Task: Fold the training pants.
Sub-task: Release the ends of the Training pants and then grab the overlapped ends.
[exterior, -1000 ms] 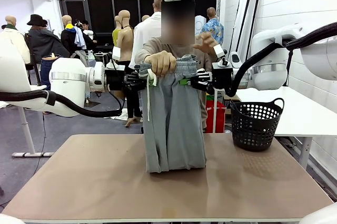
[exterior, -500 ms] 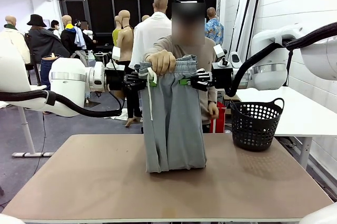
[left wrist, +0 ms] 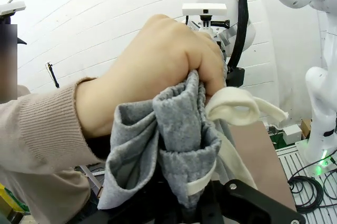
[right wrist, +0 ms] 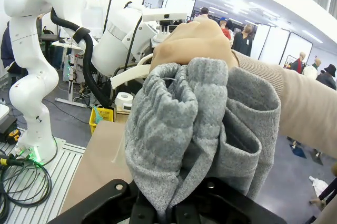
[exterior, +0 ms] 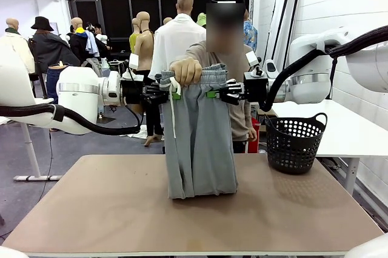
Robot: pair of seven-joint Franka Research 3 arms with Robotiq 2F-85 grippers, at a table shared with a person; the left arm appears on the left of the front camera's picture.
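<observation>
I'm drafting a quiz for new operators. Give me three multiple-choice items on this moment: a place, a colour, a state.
1. Where does the basket stand? A on the table, far right; B on the floor; C on a chair.
2. What colour are the training pants? A blue; B light grey; C black.
3. How are the robot's left hand and right hand? A both open; B one open; C both shut on the waistband.
Key: 1A, it sits on the table right of the pants; 2B, grey jersey; 3C, both clamp the waistband beside the person's hand.

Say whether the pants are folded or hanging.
Hanging: left gripper, right gripper and a hand hold the pants up; lower end reaches the table.
</observation>
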